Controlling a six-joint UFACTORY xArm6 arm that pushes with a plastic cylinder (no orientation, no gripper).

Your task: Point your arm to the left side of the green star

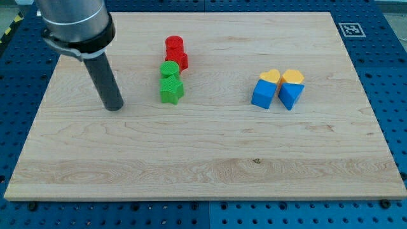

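The green star (171, 90) lies on the wooden board (203, 159), left of the board's middle. A green round block (169, 70) touches it just above. My tip (114, 106) rests on the board to the left of the green star, a little lower than it, with a clear gap of bare wood between them. The dark rod rises up and to the left from the tip into the arm's grey housing (75, 22) at the view's top left.
A red round block (174, 45) and a red block (178, 60) stand just above the green ones. At the right sit a blue cube (262, 93), a blue wedge-like block (290, 95) and two yellow blocks (271, 77) (293, 77), clustered together.
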